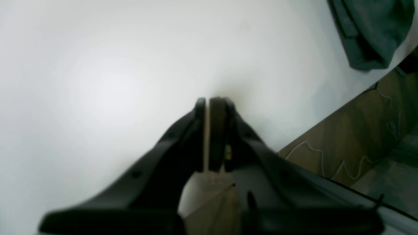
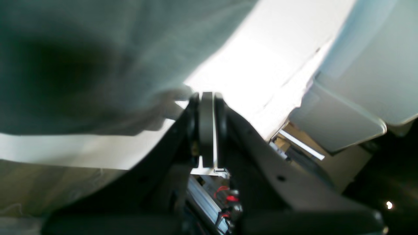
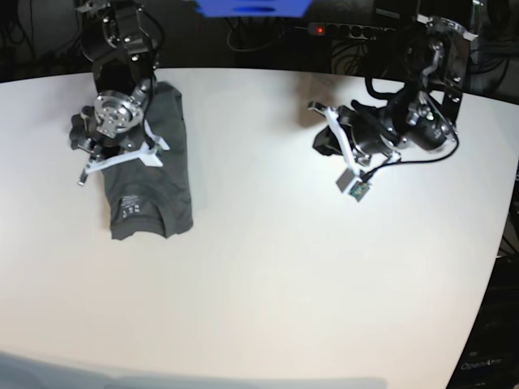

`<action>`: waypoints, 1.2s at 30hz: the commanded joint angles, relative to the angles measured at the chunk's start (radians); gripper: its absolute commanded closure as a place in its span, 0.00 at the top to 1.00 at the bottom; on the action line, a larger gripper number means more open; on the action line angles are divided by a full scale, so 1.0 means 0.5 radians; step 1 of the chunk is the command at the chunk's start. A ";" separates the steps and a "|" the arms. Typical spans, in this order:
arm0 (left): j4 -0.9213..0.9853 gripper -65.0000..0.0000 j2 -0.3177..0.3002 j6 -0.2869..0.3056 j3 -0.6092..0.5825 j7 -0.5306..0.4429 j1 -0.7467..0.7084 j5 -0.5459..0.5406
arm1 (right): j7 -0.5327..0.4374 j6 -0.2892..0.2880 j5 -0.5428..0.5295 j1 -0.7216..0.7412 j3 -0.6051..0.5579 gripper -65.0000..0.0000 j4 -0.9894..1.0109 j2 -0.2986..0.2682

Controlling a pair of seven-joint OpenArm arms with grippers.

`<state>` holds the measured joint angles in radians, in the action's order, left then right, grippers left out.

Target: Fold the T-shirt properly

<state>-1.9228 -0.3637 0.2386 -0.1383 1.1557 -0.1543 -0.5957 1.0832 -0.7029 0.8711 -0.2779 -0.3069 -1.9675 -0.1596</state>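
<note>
The dark grey T-shirt (image 3: 154, 166) lies folded into a long narrow stack at the left of the white table (image 3: 268, 267). My right gripper (image 3: 85, 138) hovers over the stack's left edge. In the right wrist view the right gripper (image 2: 205, 95) is shut, and the T-shirt (image 2: 81, 62) fills the upper left, a fold of it lying just beside the fingertips; nothing shows between the pads. My left gripper (image 3: 323, 146) hangs above bare table at the right, far from the shirt. It is shut and empty in the left wrist view (image 1: 210, 99), where a corner of the T-shirt (image 1: 372, 32) shows at the top right.
The table's curved edge runs close to the left arm, with brown floor (image 1: 359, 130) beyond it. A power strip (image 3: 357, 30) and cables lie behind the table's far edge. A blue object (image 3: 251, 8) sits at the top of the base view.
</note>
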 commanded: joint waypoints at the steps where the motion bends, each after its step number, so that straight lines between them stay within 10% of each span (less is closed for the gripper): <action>1: -0.038 0.03 -0.017 0.006 0.011 -0.030 0.006 -0.019 | 0.014 0.009 0.079 0.008 0.011 0.00 -0.044 -0.004; 11: -0.038 0.03 -0.038 0.006 0.008 -0.027 -0.009 -0.019 | -0.041 0.009 0.334 -0.152 0.035 0.00 -0.084 0.106; 23: -0.200 0.03 -0.195 0.006 0.014 -0.027 -0.175 -0.157 | -0.643 0.009 0.457 -0.339 0.787 0.00 -0.087 0.401; 30: -0.200 0.03 -0.314 0.006 0.275 -0.030 -0.285 -0.492 | -1.220 0.009 0.171 -0.299 1.521 0.00 -0.096 0.633; 36: -0.204 0.03 -0.357 0.006 0.330 -0.030 -0.383 -0.636 | -1.269 0.009 -0.305 -0.237 1.975 0.00 -0.080 0.633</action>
<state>-2.0083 -0.5301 0.2390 0.0200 1.1347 -0.3344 -0.9016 0.4583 -0.7120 0.7116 -0.3939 0.6750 -1.9923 0.1661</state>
